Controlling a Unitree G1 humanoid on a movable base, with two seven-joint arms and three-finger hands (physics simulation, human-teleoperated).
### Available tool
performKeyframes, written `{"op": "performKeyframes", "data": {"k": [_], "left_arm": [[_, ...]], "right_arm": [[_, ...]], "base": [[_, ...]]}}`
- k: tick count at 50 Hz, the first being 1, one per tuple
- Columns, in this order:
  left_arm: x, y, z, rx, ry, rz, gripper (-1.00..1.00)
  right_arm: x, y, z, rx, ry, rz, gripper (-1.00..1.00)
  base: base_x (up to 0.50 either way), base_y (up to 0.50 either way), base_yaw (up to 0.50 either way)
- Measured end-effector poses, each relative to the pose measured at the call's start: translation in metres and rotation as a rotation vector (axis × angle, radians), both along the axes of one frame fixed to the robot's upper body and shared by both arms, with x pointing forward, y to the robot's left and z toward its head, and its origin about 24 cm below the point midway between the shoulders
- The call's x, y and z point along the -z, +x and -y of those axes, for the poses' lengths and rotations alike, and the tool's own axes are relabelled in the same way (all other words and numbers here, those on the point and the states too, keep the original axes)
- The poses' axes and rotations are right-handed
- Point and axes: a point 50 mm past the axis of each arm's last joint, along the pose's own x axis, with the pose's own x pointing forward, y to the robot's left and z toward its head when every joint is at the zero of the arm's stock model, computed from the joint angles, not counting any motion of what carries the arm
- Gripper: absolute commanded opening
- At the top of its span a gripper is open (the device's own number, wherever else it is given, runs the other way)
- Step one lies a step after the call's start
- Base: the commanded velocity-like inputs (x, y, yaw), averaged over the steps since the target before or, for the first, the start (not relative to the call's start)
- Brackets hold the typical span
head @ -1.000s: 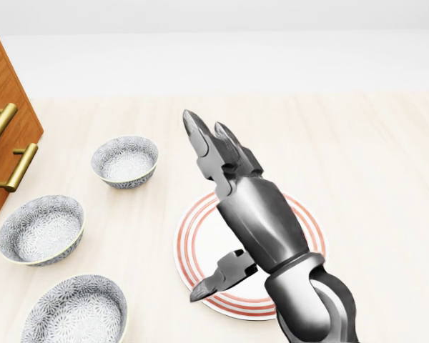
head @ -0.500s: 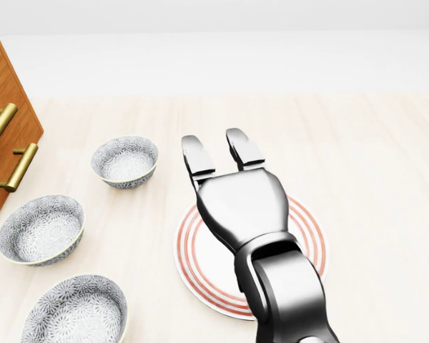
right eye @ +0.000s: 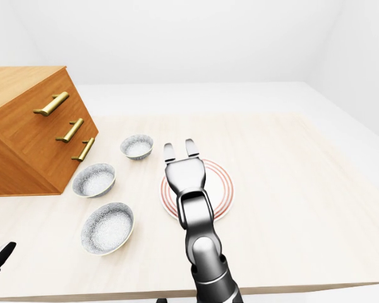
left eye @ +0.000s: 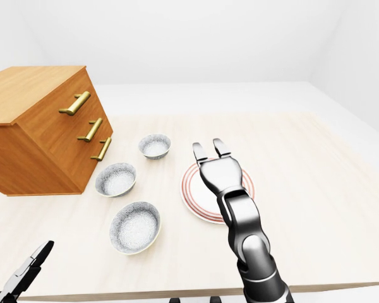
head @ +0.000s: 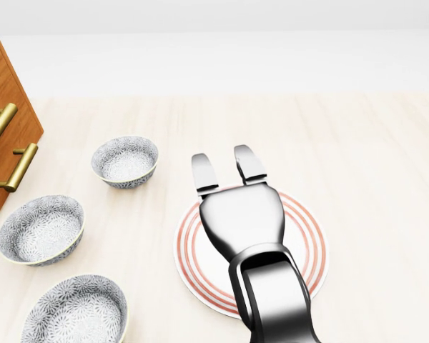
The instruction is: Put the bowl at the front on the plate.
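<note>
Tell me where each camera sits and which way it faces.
Head view: on the head, tilted down at the red-ringed white plate; right hand overlaps it.
Left-eye view: head, looking across the pale wooden table; left hand bottom left.
Right-eye view: beside it, same direction; both show three grey patterned bowls and that plate.

1. The bottom bowl (head: 75, 311), middle bowl (head: 41, 229) and top bowl (head: 125, 161) are grey-and-white with a fine floral speckle inside and out, and have cream rims.
2. The plate (head: 309, 246) is white, ringed with thin red concentric bands.
3. The counter (head: 372, 179) is pale cream wood grain.
4. The drawer chest (left eye: 31, 126) is warm orange-brown wood with brass-gold handles (left eye: 76, 103).
5. The right hand (head: 242, 218) is glossy silver-grey metal.
</note>
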Motion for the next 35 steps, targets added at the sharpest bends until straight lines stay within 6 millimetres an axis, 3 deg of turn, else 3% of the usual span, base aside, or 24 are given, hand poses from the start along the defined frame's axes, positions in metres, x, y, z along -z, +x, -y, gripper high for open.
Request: {"op": "performKeyframes", "data": {"k": [16, 35], "left_arm": [[0.0, 0.0, 0.0, 0.0, -0.001, 0.0, 1.0], [0.001, 0.001, -0.001, -0.001, -0.002, -0.001, 1.0]], "right_arm": [[0.002, -0.001, -0.001, 0.0, -0.013, -0.005, 1.0], [-0.001, -0.009, -0.033, -0.089, -0.03, 0.005, 1.0]], "base": [[0.0, 0.0, 0.0], [0.0, 0.0, 0.0]]}}
